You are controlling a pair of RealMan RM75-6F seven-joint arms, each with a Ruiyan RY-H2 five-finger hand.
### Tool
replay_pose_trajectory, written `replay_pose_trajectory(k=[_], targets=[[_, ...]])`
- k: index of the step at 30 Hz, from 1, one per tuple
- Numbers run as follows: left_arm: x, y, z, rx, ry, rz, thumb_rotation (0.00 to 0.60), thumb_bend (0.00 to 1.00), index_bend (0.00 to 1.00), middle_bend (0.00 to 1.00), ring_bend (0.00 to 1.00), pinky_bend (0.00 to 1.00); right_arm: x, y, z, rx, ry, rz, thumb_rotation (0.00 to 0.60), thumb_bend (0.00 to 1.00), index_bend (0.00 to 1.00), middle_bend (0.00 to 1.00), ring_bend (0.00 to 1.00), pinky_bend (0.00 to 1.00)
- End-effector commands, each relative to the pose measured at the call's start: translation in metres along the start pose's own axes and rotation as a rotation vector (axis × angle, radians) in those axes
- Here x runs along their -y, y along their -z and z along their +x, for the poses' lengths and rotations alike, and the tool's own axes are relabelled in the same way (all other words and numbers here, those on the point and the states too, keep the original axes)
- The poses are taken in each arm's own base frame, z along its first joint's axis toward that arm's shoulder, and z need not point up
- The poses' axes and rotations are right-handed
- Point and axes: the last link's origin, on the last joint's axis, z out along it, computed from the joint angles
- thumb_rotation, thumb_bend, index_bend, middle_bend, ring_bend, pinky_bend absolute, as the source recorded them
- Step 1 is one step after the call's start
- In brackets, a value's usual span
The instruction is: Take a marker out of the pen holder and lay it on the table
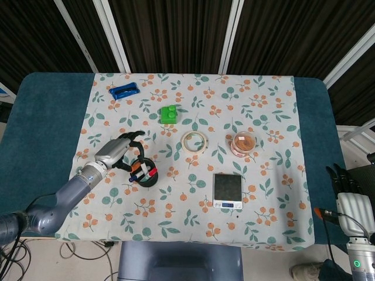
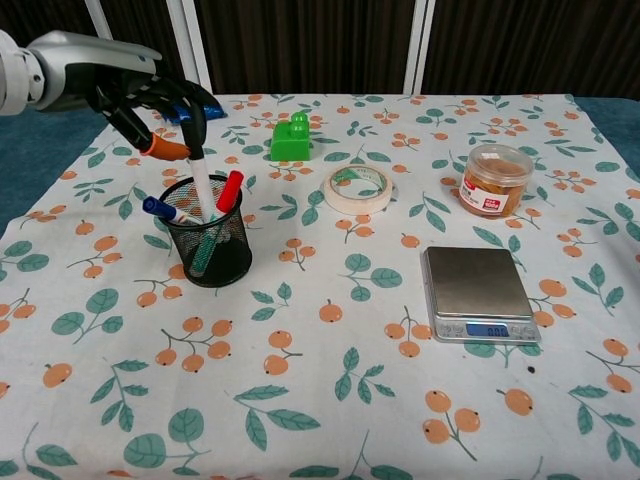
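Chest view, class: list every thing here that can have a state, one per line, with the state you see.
left hand: raised above the holder, gripping a marker
white marker: held near its top, partly lifted, lower end inside the holder
pen holder: upright, other markers standing in it
red-capped marker: leaning in the holder, capped
scale: switched on, platform bare
jar: upright, closed
tape roll: lying flat
right hand: off the table, holding nothing
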Motion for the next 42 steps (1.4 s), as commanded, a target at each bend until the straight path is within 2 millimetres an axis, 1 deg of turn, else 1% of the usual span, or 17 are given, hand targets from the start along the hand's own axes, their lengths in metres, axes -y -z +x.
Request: replay_pose_trajectory(k=[1, 4, 10, 15, 18, 20, 23, 26, 30, 34, 42], targets=[[-0.010, 0.019, 0.018, -0.027, 0.019, -0.030, 0.600, 0.38, 0.52, 0.05, 0.00, 0.00, 0.000, 0.000, 0.000, -0.001, 0.000, 0.000, 0.600, 0.16, 0.07, 0.00, 0.06, 0.17], [-0.012, 0.029, 0.029, -0.042, 0.032, -0.039, 0.600, 0.38, 0.52, 0.05, 0.00, 0.00, 0.000, 0.000, 0.000, 0.001, 0.001, 0.000, 0.600, 0.16, 0.07, 0.00, 0.06, 0.17], [-0.009, 0.050, 0.049, -0.071, 0.072, -0.041, 0.600, 0.38, 0.52, 0.05, 0.00, 0.00, 0.000, 0.000, 0.000, 0.004, 0.002, -0.002, 0.600, 0.16, 0.07, 0.00, 0.06, 0.17], [0.004, 0.069, 0.062, -0.095, 0.094, -0.032, 0.600, 0.38, 0.52, 0.05, 0.00, 0.00, 0.000, 0.000, -0.001, 0.005, 0.004, -0.002, 0.600, 0.16, 0.07, 0.00, 0.06, 0.17], [0.015, 0.076, 0.064, -0.096, 0.093, -0.021, 0.600, 0.38, 0.52, 0.05, 0.00, 0.00, 0.001, 0.000, -0.001, 0.007, 0.002, -0.004, 0.600, 0.16, 0.07, 0.00, 0.06, 0.17], [0.027, 0.082, 0.065, -0.099, 0.104, -0.006, 0.600, 0.38, 0.52, 0.05, 0.00, 0.00, 0.001, 0.000, -0.001, 0.009, 0.002, -0.004, 0.600, 0.16, 0.07, 0.00, 0.06, 0.17], [0.038, 0.086, 0.065, -0.101, 0.122, 0.003, 0.600, 0.38, 0.52, 0.05, 0.00, 0.00, 0.001, 0.001, -0.001, 0.007, 0.002, -0.004, 0.600, 0.16, 0.07, 0.00, 0.06, 0.17], [0.052, 0.088, 0.061, -0.086, 0.142, 0.019, 0.600, 0.38, 0.52, 0.05, 0.00, 0.00, 0.001, 0.000, -0.001, 0.009, 0.002, -0.006, 0.600, 0.16, 0.07, 0.00, 0.06, 0.17], [0.063, 0.087, 0.050, -0.045, 0.142, 0.027, 0.600, 0.38, 0.52, 0.05, 0.00, 0.00, 0.001, 0.000, -0.001, 0.008, 0.004, -0.004, 0.600, 0.16, 0.07, 0.00, 0.06, 0.17], [0.068, 0.082, 0.037, -0.003, 0.150, 0.027, 0.600, 0.38, 0.52, 0.05, 0.00, 0.00, 0.001, 0.000, -0.001, 0.006, 0.003, -0.005, 0.600, 0.16, 0.07, 0.00, 0.06, 0.17], [0.077, 0.066, 0.015, 0.057, 0.110, 0.043, 0.600, 0.38, 0.52, 0.05, 0.00, 0.00, 0.001, 0.000, -0.001, 0.007, 0.001, -0.006, 0.600, 0.16, 0.07, 0.00, 0.06, 0.17]])
